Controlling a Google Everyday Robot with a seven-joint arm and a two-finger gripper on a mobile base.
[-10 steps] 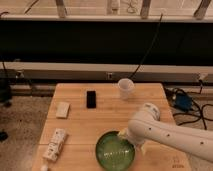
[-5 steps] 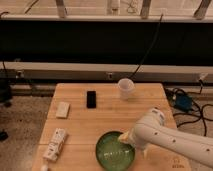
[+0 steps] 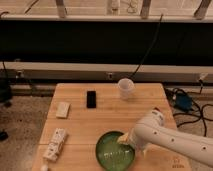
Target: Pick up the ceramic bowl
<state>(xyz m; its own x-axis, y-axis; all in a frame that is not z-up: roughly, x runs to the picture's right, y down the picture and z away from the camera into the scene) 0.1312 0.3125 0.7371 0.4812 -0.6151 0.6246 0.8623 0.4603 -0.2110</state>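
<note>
The ceramic bowl (image 3: 114, 151) is green and round and sits on the wooden table (image 3: 105, 120) near its front edge. My gripper (image 3: 126, 140) is at the end of the white arm (image 3: 165, 140) that reaches in from the lower right. It is at the bowl's right rim, and the arm covers part of that rim.
A white cup (image 3: 125, 88) stands at the back of the table. A black phone-like object (image 3: 91, 98) lies at the back middle. A small pale block (image 3: 63, 109) is at the left and a white packet (image 3: 55, 144) at the front left. Cables (image 3: 190, 107) lie on the floor to the right.
The arm has moved a little toward the front and lower at the bowl's right rim. The bowl has stayed in place.
</note>
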